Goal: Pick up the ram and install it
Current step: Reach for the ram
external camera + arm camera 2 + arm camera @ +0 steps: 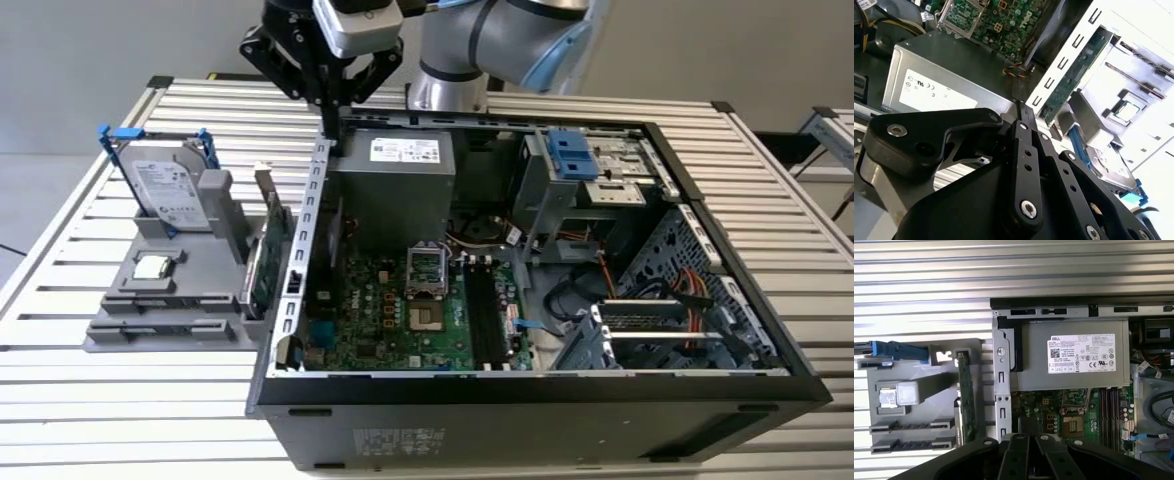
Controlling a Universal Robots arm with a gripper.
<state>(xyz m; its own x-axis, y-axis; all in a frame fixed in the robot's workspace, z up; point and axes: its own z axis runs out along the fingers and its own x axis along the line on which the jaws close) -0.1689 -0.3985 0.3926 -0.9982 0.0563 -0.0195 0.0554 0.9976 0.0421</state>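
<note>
**Slatted steel table [107,400], open tower case [534,405]: installation not yet done**

Ribbed metal slats carry a black case lying on its side with the panel off. In the exterior view the gripper [330,128] hangs at eleven o'clock from the case's middle, above the rear corner and beside the boxy grey power supply [394,190]. Its black jaws are drawn together. I cannot tell whether anything thin is pinched between them.

At nine o'clock from the case sits a grey moulded tray [107,338]. It holds a silver hard drive [171,190] in a blue frame, a small square processor [155,266] and a green expansion card [276,255] standing on edge. In the first wrist view, two long slots [911,445] in the tray each show a dark, slim strip. I judge the ram [911,428] to be one of these, though I am not sure.

On the green motherboard [380,320], the long black memory sockets [483,310] lie at three o'clock from the CPU socket [427,318] and look unfilled. By my reading the seating remains to be done, and the pickup is at best just begun.
</note>
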